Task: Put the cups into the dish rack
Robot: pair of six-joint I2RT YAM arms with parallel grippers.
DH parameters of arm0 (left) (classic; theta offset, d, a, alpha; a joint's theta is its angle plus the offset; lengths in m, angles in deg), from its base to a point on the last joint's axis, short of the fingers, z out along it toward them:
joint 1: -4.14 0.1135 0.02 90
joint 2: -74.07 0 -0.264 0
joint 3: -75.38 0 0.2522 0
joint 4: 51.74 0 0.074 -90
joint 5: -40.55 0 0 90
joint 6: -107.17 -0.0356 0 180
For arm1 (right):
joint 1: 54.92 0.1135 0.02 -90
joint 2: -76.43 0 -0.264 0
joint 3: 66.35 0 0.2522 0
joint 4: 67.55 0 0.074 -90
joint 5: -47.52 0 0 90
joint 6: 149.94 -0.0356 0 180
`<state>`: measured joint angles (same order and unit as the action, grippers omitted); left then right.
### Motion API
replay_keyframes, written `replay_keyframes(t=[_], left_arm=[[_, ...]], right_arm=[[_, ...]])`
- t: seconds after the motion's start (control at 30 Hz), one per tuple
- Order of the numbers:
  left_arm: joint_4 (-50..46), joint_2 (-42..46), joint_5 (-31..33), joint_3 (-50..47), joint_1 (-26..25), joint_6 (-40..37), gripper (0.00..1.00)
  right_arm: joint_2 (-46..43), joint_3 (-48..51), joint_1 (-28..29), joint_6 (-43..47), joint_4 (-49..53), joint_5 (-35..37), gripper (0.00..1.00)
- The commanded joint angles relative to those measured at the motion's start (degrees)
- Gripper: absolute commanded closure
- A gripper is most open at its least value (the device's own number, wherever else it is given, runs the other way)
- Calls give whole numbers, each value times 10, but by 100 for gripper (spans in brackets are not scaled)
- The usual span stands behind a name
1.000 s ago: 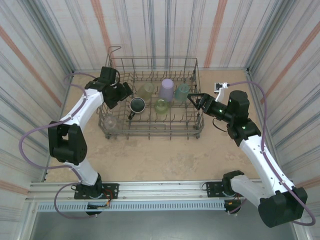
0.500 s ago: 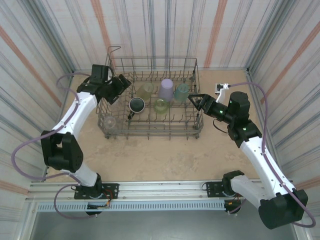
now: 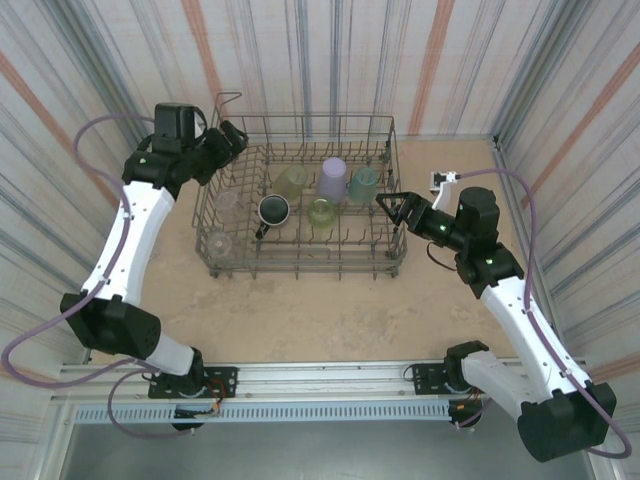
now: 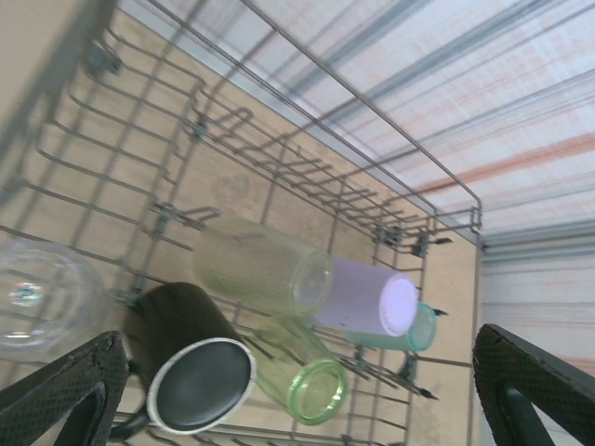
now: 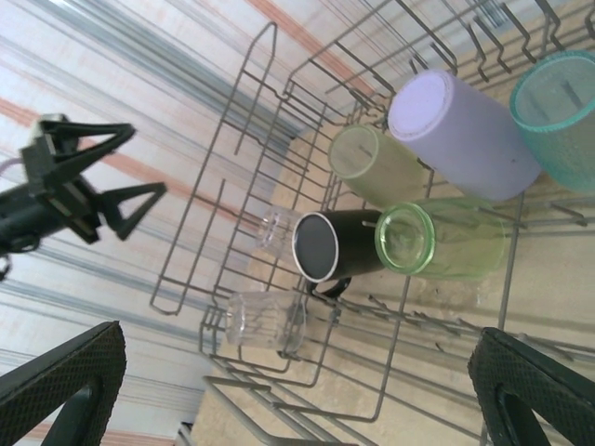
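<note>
Flanking the dish rack (image 3: pixel 300 270), left tool (image 3: pixel 237 135) and right tool (image 3: pixel 390 210) agape

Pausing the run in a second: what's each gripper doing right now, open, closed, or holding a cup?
The left gripper: open, fingers wide apart, holding nothing.
The right gripper: open, holding nothing.

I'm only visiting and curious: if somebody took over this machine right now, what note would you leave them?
Left gripper: open, empty, by the dish rack's far left corner.
Right gripper: open, empty, at its right side.
Inside the rack: dark mug, lavender cup, olive-yellow cup, green cup, teal cup, two clear cups.
Done: every cup I see is loaded.
Left: probably only pulling both arms back.
</note>
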<state>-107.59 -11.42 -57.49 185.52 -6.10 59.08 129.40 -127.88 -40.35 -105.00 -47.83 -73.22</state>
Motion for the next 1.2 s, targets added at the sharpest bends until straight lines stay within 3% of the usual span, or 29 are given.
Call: replay_keyframes(t=[0.0,0.23,0.4,0.77,0.93,1.17], left_arm=[[-84,32,92,42,-2,-63,1],[-158,58,217,59,3,-118,1],[-193,79,340,47,12,-142,1],[-186,93,281,-48,131,-140,1],[-145,101,218,-116,178,-123,1],[-114,69,207,-169,201,-120,1]], right_arm=[[-14,-17,-8,36,60,14,1],[-31,-18,-15,60,97,32,1],[-26,-13,-19,68,100,28,1],[-30,-20,-41,101,143,21,1],[-42,-14,-46,101,147,17,1],[-54,-3,-48,104,152,16,1]])
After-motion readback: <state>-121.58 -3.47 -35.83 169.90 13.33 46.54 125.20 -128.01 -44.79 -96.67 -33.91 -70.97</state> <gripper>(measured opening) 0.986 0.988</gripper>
